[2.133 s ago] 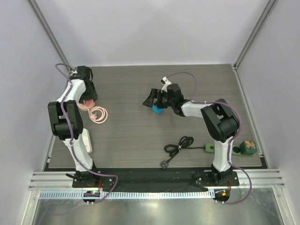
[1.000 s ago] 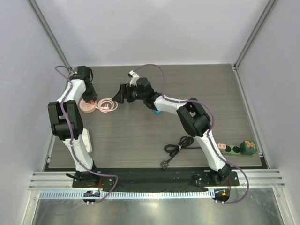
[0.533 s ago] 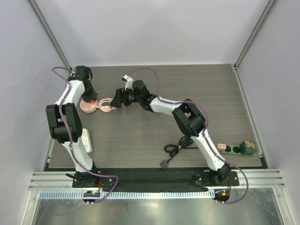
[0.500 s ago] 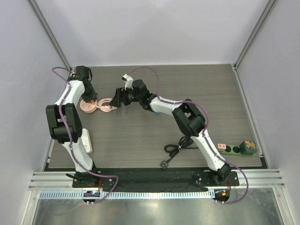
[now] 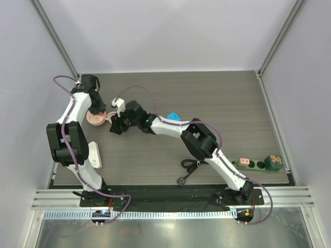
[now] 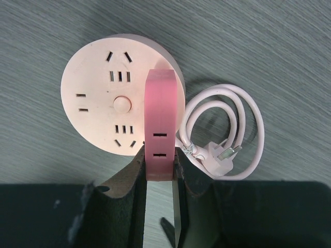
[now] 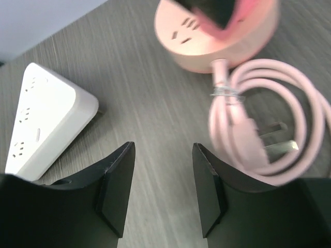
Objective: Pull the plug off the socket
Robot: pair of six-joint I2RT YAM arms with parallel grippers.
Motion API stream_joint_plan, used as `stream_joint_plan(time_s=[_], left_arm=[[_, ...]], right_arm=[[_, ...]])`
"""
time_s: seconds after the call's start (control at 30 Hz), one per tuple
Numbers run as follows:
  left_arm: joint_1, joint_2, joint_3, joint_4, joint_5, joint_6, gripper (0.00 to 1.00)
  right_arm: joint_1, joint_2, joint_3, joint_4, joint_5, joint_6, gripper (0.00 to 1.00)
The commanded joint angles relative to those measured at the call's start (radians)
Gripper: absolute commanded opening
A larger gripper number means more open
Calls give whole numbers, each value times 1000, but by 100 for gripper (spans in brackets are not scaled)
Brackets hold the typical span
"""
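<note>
The socket (image 5: 257, 165), a long dark green strip with round black outlets, lies at the near right, partly under my right arm. A small pink plug (image 5: 244, 161) sits in it near its left end. Both grippers are far from it, at the back left. My left gripper (image 5: 95, 110) (image 6: 159, 155) is shut on an upright pink adapter block (image 6: 159, 119) standing on a round pink socket disc (image 6: 98, 98) (image 5: 95, 119). My right gripper (image 5: 115, 126) (image 7: 163, 175) stands open over bare table, beside a coiled pink cord (image 7: 269, 129) (image 6: 227, 134).
A white power strip (image 5: 94, 155) (image 7: 41, 124) lies near the left arm's base. The green strip's black cord (image 5: 195, 164) is bundled at the near middle. A blue object (image 5: 174, 117) shows behind my right arm. A green block (image 5: 273, 161) sits at the strip's right end.
My right arm has swung left across the table, from the middle to beside the pink cord, and its jaws have narrowed. The left gripper has closed on the pink block.
</note>
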Motion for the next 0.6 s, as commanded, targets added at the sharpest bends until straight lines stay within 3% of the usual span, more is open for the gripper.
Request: stream_joint_plan(time_s=[0.0,0.57], left_arm=[[-1,-81,-6,56,2,-8,0],[-1,-112,-31,72,25,3,0]], right_arm=[[38,-10,62,-38,129,-150,54],[54,48,178,13,165,-147,50]])
